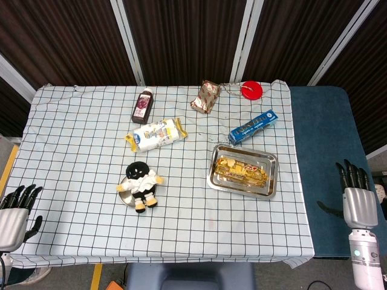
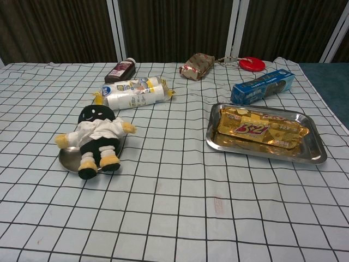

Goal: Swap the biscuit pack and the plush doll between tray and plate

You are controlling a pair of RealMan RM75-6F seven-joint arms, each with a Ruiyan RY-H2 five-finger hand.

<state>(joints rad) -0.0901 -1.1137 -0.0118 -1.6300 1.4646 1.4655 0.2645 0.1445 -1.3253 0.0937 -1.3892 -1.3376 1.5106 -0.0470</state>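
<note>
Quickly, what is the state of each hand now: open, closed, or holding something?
Left hand: open, holds nothing, beside the table's left edge.
Right hand: open, fingers straight, holds nothing.

One doll, one tray, one plate.

Dark juice bottle, white-and-yellow snack pack, brown wrapped packet, red disc, blue box, checked tablecloth

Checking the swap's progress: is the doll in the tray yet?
No, the doll lies on the plate, and the tray holds the biscuit pack.
</note>
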